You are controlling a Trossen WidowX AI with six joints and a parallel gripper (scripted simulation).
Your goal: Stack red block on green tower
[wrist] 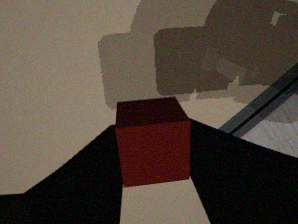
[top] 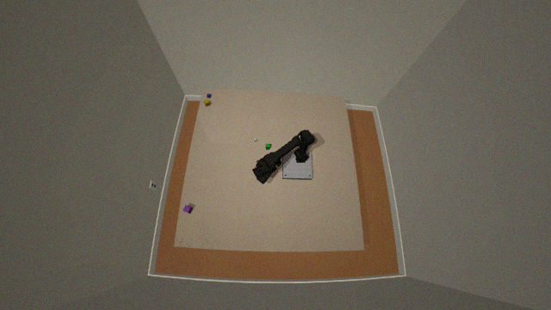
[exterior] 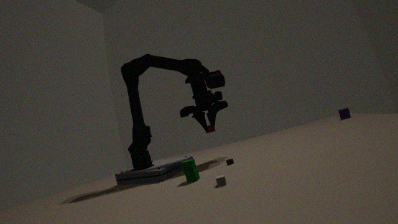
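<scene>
The red block (exterior: pixel 211 129) (wrist: pixel 156 152) is held between the fingertips of my gripper (exterior: pixel 210 127), which is shut on it. In the exterior view the block hangs well above the table top, higher than the green tower. In the wrist view the block sits square between the two dark fingers. The green tower (top: pixel 268 146) (exterior: pixel 190 170) stands upright on the table, close to the robot's base plate. In the top view the arm hides the red block, and the tower lies just above the forearm.
A small white cube (top: pixel 255 139) (exterior: pixel 221 181) stands near the tower. A small dark cube (exterior: pixel 229 162) lies behind it. The pale base plate (top: pixel 297 172) (exterior: pixel 140 178) is beside the tower. A purple block (top: pixel 188 209) (exterior: pixel 344 114), a yellow block (top: pixel 207 102) and a blue block (top: pixel 208 96) are far off.
</scene>
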